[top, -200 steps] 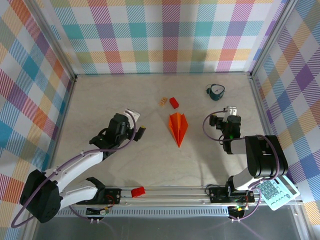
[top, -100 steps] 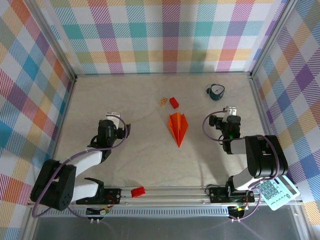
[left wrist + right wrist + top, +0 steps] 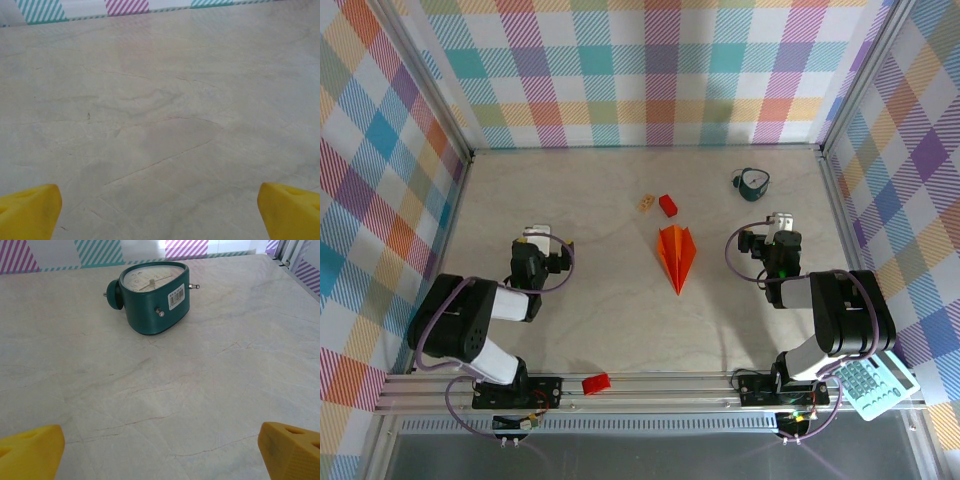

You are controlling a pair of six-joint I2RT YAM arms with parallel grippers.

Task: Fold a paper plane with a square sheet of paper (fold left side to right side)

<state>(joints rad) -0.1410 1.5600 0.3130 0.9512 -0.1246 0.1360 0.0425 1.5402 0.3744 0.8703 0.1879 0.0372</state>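
The square sheet of paper lies folded as a narrow orange paper plane [image 3: 677, 255] with a centre crease, flat on the middle of the table, its tip pointing toward the near edge. My left gripper [image 3: 538, 240] sits well to the left of it, pointing toward the back of the table. In the left wrist view the left gripper [image 3: 160, 215] is open, its yellow fingertips [image 3: 30, 210] wide apart over bare table. My right gripper [image 3: 781, 224] rests to the right of the plane. Seen from the right wrist, the right gripper [image 3: 160, 455] is open and holds nothing.
A small red block [image 3: 668, 205] and a tan block [image 3: 646, 203] lie just beyond the plane. A green alarm clock [image 3: 752, 184] lies at the back right, ahead of the right gripper [image 3: 152, 297]. Another red block [image 3: 596, 383] sits on the front rail, a calculator [image 3: 875, 385] at the near right.
The left arm has drawn back and to the left, away from the plane, and folded up over its base. The right arm and the plane have not moved.
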